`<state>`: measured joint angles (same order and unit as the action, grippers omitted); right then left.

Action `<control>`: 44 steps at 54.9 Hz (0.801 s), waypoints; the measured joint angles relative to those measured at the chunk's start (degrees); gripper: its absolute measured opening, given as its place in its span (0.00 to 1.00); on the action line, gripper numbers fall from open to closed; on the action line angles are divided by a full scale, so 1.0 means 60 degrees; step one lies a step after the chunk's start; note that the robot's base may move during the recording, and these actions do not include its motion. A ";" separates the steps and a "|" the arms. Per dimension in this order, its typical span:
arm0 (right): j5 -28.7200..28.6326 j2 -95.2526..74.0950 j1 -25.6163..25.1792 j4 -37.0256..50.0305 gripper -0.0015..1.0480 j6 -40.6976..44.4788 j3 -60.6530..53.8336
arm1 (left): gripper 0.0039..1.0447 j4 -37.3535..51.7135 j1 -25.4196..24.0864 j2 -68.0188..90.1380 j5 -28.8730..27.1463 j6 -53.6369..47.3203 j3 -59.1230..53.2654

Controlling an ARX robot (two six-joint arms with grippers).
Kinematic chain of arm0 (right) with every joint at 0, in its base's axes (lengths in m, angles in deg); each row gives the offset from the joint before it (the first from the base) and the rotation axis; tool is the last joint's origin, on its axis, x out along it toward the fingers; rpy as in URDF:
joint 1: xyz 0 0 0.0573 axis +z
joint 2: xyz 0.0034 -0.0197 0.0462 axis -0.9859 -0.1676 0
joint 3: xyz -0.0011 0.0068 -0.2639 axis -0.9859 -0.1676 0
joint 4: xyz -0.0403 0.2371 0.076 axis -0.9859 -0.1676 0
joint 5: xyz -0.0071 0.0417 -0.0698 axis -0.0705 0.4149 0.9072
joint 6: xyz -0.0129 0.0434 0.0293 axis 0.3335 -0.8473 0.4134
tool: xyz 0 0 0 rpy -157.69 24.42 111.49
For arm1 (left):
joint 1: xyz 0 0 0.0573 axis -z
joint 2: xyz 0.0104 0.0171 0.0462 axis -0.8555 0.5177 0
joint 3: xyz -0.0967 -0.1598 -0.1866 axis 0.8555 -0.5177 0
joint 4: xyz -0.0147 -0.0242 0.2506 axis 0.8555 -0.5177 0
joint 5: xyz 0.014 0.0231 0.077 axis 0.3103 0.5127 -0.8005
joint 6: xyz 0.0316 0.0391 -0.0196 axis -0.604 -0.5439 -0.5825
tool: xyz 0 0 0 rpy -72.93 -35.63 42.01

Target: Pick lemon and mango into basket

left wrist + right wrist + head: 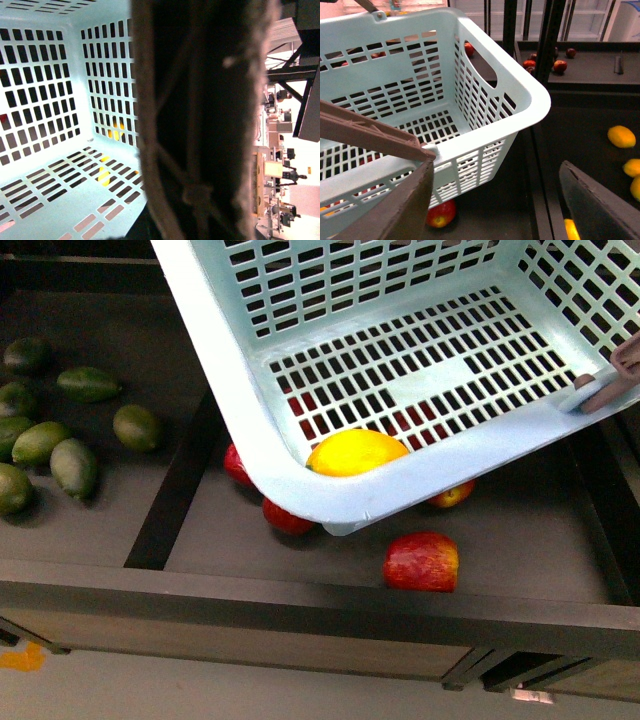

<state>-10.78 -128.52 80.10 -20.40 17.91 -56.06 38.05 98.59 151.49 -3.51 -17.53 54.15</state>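
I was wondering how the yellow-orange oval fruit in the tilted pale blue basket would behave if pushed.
The yellow-orange oval fruit looks smooth and rounded, so it would probably roll readily and may slip in a grasp. It lies in the lowest corner of the tilted pale blue slotted plastic basket, so it would likely roll back there.

I see the tilted basket [222, 350] hanging over the middle compartment, closing off most of it from above. A few red apples [421, 561] dot the floor beneath its rim. The green fruits [75, 467] at left lie uncovered.
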 joint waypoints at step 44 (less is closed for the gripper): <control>0.0004 0.0040 0.0007 -0.0029 0.92 -0.0025 -0.0029 | 0.04 0.0004 0.0015 0.0000 0.0036 0.0004 -0.0004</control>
<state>-10.76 -128.28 80.14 -20.58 17.76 -56.23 38.08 98.68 151.49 -3.29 -17.50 54.13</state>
